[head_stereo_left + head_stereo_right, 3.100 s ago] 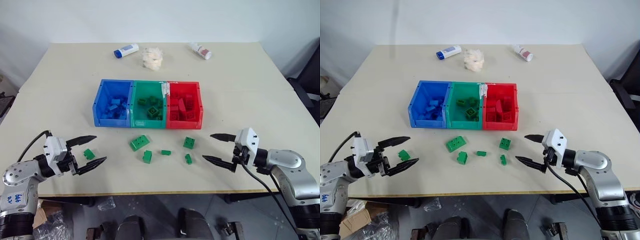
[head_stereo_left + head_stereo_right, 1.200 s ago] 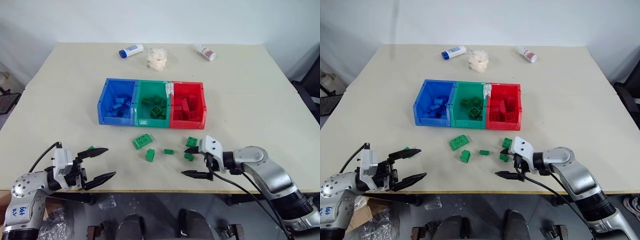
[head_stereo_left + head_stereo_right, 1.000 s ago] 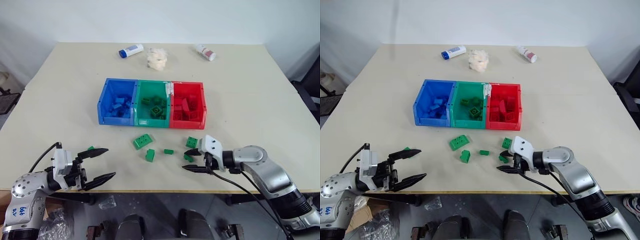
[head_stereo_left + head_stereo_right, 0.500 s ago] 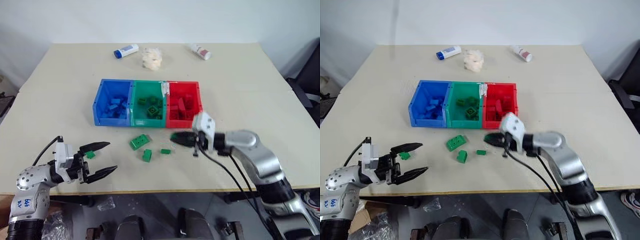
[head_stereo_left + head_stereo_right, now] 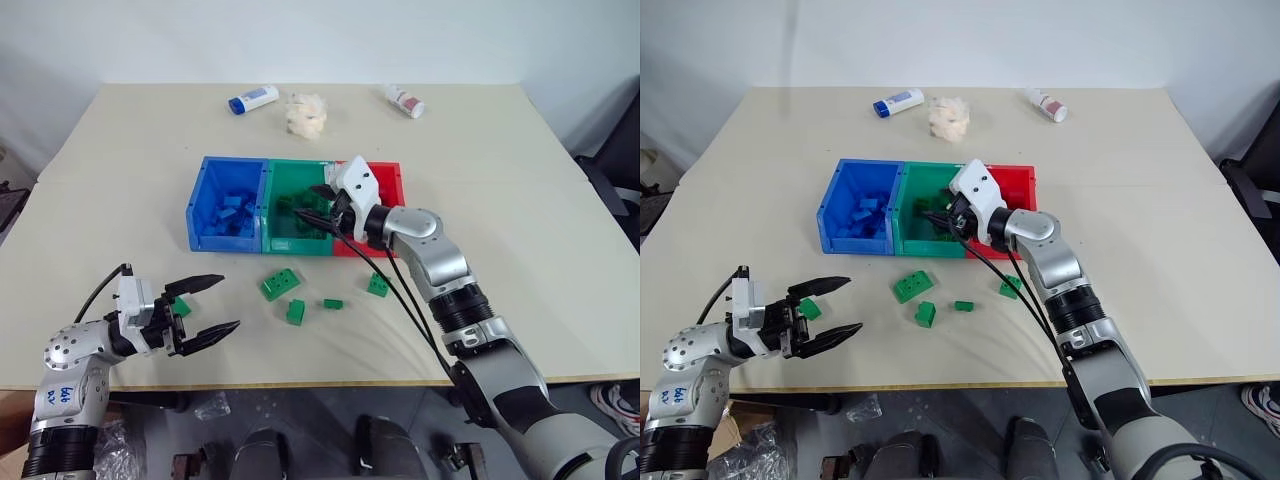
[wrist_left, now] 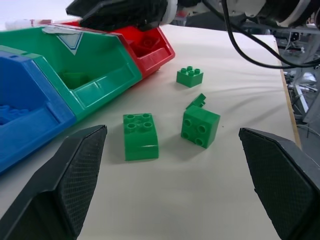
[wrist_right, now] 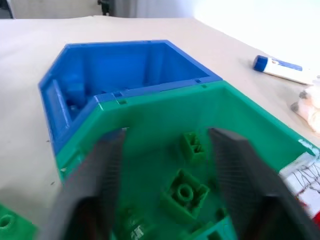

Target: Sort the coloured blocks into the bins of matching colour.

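Note:
The bins stand joined mid-table: blue (image 5: 228,215), green (image 5: 296,222), red (image 5: 388,181). My right gripper (image 5: 316,204) hovers over the green bin, open, nothing between its fingers (image 7: 240,175). Below it, green blocks (image 7: 184,192) lie inside that bin. Several green coloured blocks lie on the table in front of the bins: one long (image 5: 280,285), one square (image 5: 296,312), one tiny (image 5: 333,303), one by the red bin (image 5: 378,284). My left gripper (image 5: 230,302) is wide open near the front left edge, with a small green block (image 5: 181,306) close by its fingers.
At the table's far side lie a blue-capped tube (image 5: 250,100), a crumpled white wad (image 5: 305,113) and a red-and-white tube (image 5: 404,100). The blue and red bins hold bricks of their own colours. Cables hang from the right arm over the table.
My right gripper shut on a small green block at the front right, carried it up and left over the green bin, and has opened. The left gripper stayed open and moved a little to the right.

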Controlling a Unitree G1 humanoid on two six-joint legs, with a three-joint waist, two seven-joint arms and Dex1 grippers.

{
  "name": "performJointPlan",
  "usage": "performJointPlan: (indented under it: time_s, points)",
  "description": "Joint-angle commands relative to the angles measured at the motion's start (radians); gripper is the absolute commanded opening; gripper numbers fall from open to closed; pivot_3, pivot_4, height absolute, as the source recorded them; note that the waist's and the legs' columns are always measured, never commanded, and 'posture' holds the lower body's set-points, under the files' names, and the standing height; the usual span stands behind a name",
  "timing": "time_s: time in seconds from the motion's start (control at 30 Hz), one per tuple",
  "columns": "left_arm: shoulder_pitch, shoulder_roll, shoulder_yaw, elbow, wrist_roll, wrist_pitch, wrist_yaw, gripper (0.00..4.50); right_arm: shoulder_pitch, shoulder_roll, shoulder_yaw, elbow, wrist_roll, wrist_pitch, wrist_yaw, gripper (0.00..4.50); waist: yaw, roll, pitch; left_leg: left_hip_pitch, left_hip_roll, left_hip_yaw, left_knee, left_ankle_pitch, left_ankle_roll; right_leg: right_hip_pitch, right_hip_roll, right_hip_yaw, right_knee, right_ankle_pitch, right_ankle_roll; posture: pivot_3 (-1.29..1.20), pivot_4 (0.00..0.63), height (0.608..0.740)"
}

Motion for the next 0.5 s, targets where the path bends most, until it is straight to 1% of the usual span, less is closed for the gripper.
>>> performJointPlan:
  time_s: [0.03,0.07,0.17,0.23,0.3,0.37,0.5]
  points:
    - [-0.013,0.004,0.004,0.003,0.001,-0.016,-0.006,4.50,0.072,-0.053,-0.017,-0.150,0.033,0.003,0.075,4.13,0.002,0.000,0.000,0.000,0.000,0.000,0.000,0.000,0.000,0.000,0.000,0.000,0.000,0.000,0.000,0.00,0.150,0.740]
    - [-0.016,0.004,0.003,0.006,0.001,-0.016,-0.009,4.50,0.105,-0.077,-0.014,-0.199,0.046,0.014,0.111,4.47,0.003,0.000,0.000,0.000,0.000,0.000,0.000,0.000,0.000,0.000,0.000,0.000,0.000,0.000,0.000,0.00,0.150,0.740]
    - [-0.027,0.005,-0.003,0.015,0.001,-0.015,-0.015,4.50,0.200,-0.153,-0.019,-0.344,0.096,0.073,0.196,4.49,0.004,0.000,0.000,0.000,0.000,0.000,0.000,0.000,0.000,0.000,0.000,0.000,-0.001,0.000,0.000,0.00,0.150,0.740]
    - [-0.041,0.006,-0.009,0.032,0.003,-0.015,-0.024,4.50,0.317,-0.257,-0.054,-0.485,0.164,0.127,0.279,4.49,0.007,0.000,0.000,0.000,0.000,0.000,0.000,0.000,0.000,0.000,0.000,0.000,-0.001,0.000,0.000,0.00,0.150,0.740]
    - [-0.053,0.008,-0.014,0.050,0.005,-0.017,-0.034,4.50,0.407,-0.341,-0.088,-0.575,0.212,0.167,0.324,4.49,0.008,0.000,0.000,0.000,0.000,-0.002,-0.001,-0.001,0.000,0.001,0.000,-0.001,-0.002,0.000,0.000,0.00,0.150,0.740]
    - [-0.063,0.009,-0.017,0.067,0.009,-0.021,-0.043,4.50,0.478,-0.412,-0.122,-0.630,0.235,0.203,0.339,4.49,0.007,0.000,0.000,0.000,0.000,-0.001,0.000,-0.001,0.000,0.001,0.000,-0.001,-0.003,0.000,0.001,0.00,0.150,0.740]
    - [-0.087,0.010,-0.025,0.100,0.013,-0.026,-0.065,4.50,0.634,-0.530,-0.249,-0.719,0.271,0.276,0.312,4.49,0.005,0.000,0.001,0.001,0.000,0.000,0.000,-0.001,0.000,0.001,0.000,0.000,-0.004,0.001,0.001,0.00,0.150,0.740]
